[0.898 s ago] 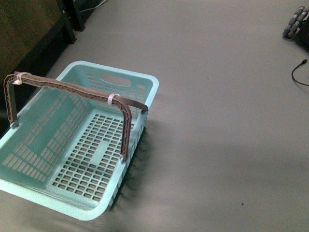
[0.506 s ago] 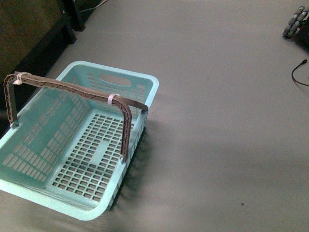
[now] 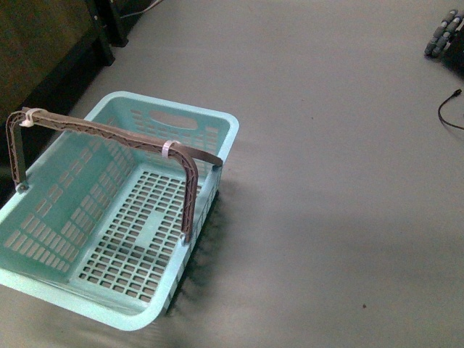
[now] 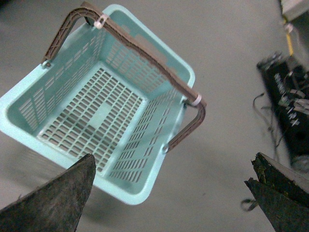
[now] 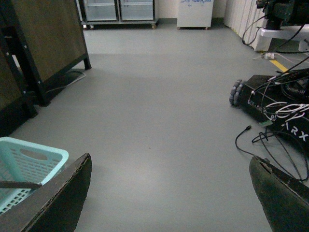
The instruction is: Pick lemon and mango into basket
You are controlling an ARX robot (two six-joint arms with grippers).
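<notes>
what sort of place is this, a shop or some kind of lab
Most likely a robotics lab or test room: a bare grey floor, a wheeled robot base with loose cables beside it, and glass-door cabinets along the far wall.

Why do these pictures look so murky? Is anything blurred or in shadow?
Front view: dim and grainy with a greyish-green cast; the basket throws a dark shadow on the floor along its right side. Left wrist view: the basket is sharp, but the left gripper fingers, wide apart, look dark and soft near the lens. Right wrist view: brighter, even light; the right gripper fingers are dark too.
</notes>
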